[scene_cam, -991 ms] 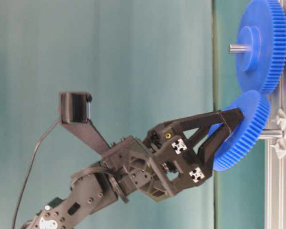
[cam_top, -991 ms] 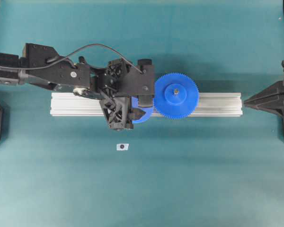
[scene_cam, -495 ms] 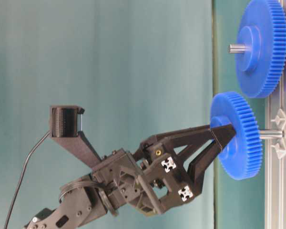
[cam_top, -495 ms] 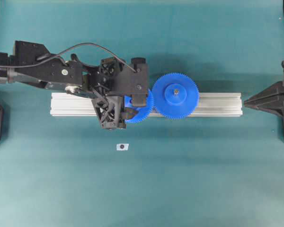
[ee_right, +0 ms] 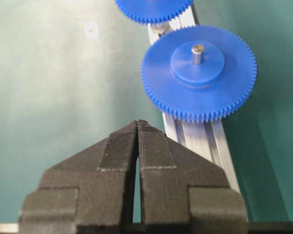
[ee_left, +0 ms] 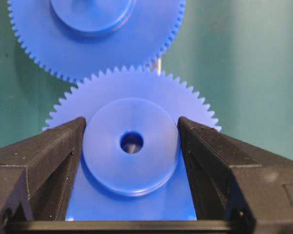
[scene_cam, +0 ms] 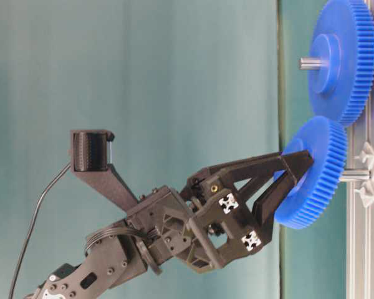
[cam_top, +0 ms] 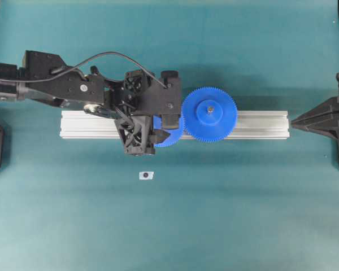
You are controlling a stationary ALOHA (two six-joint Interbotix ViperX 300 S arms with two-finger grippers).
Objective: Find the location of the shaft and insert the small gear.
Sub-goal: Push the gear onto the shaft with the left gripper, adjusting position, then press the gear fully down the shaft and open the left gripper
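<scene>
Gripping the small gear (ee_left: 131, 146) by its hub, the left gripper (ee_left: 131, 161) is holding it tilted against the larger gear (scene_cam: 340, 59); the right gripper (ee_right: 137, 127) is resting closed. No writing is readable.

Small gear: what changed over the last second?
The left claw, still clamped on the small gear, shifted it slightly and levelled it, then tilted it again beside the large gear. Right claw stayed shut, parked.

Teal table (cam_top: 226, 214), silver aluminium rail (cam_top: 260, 124) lying lengthwise across its middle, small white tag with dark dot (cam_top: 146, 175) just in front of the rail
</scene>
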